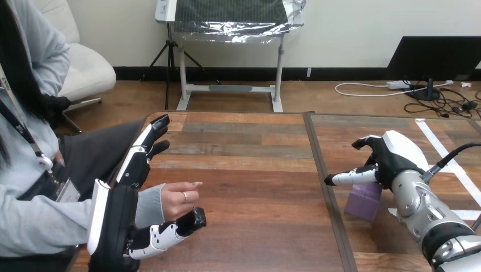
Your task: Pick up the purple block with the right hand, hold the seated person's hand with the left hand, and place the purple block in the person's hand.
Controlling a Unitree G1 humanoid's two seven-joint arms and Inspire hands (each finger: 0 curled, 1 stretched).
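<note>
The purple block point(364, 199) sits on the right part of the wooden table point(255, 170). My right hand point(397, 156) hovers just above and behind it, partly closed, fingers point(346, 178) stretched leftward over the block's top; I cannot tell whether they touch it. At the table's left edge my left hand point(116, 218) is open, its fingers point(144, 150) pointing straight up and away, its thumb point(170, 232) reaching out below. The person's hand point(178, 198), loosely curled, lies between those fingers and the thumb, its grey-sleeved wrist against my palm. No finger curls round it.
A dark seam point(323, 175) splits the table into left and right boards, just left of the block. White tape strips point(448, 156) lie on the right board. The person sits close at the left edge.
</note>
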